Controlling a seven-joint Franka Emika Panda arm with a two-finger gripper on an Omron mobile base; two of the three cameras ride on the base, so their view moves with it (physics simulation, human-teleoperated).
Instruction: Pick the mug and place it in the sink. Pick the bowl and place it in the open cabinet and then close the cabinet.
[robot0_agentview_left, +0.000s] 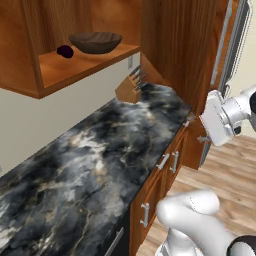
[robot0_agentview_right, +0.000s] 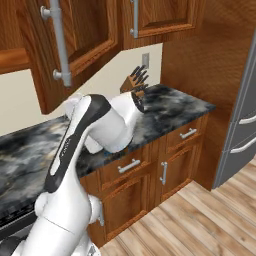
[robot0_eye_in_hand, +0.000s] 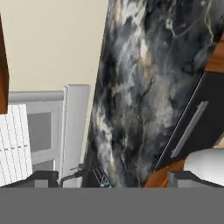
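Claw (robot0_eye_in_hand: 113, 179) spread wide and empty, dark marble surface (robot0_eye_in_hand: 140, 87) below it, brown bowl (robot0_agentview_left: 95, 42) far from the claw in the open cabinet (robot0_agentview_left: 75, 67), beside a small purple ball (robot0_agentview_left: 65, 51)

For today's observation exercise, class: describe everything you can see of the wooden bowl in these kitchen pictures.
The bowl is wide, shallow and dark brown, with a wood-grain look and a rounded underside narrowing to a small base. It stands upright, mouth up, on the shelf of the open cabinet, toward the back. A small dark purple round object lies beside it; whether they touch cannot be told. Nothing shows inside it, though the view barely reaches its interior. No gripper touches it.
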